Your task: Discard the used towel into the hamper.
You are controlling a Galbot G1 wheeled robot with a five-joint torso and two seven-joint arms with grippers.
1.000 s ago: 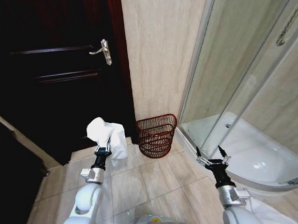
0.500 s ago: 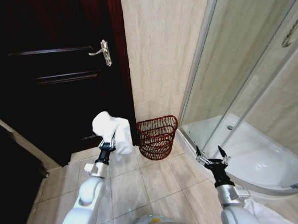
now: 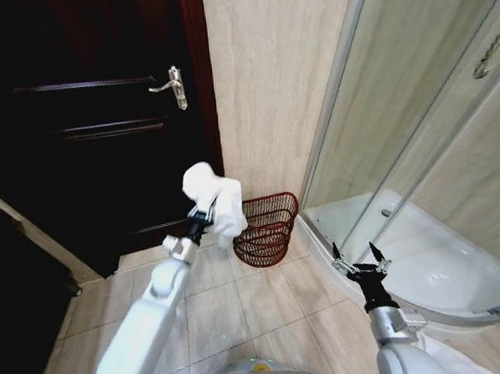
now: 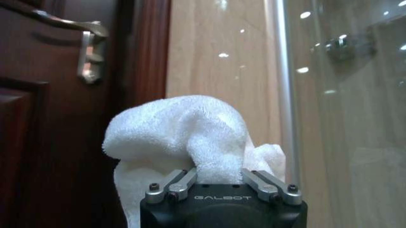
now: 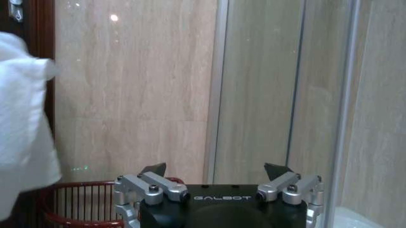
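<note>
Since one second ago, left arm has extended forward and toward 1 o'clock; the crumpled white terry towel [image 3: 213, 199] it carries has shifted from beside the dark wooden door [image 3: 87, 120] to a spot just at the near-left rim of the hamper. Right arm unchanged.

Left gripper [image 3: 203, 218]: fingers clamped on the lower part of the towel. In the left wrist view the cloth [image 4: 180, 137] bulges up between and above the two fingers [image 4: 263, 180], with a loose flap hanging to one side. Towel is raised above the floor, its hanging corner overlapping the hamper's rim at about 9 o'clock of the basket.

Small round hamper of dark reddish-brown open-weave wire [image 3: 266, 228]: stands on the beige tiled floor [image 3: 239, 296] against the beige tiled wall [image 3: 270, 85], between the door frame and the curved glass shower enclosure [image 3: 415, 145].

Right gripper [image 3: 357, 263]: low at 4 o'clock of the hamper, well apart from it, fingers spread wide, holding nothing. Right wrist view shows the hamper's rim [image 5: 76, 204] and the towel's edge [image 5: 22, 118].
</note>
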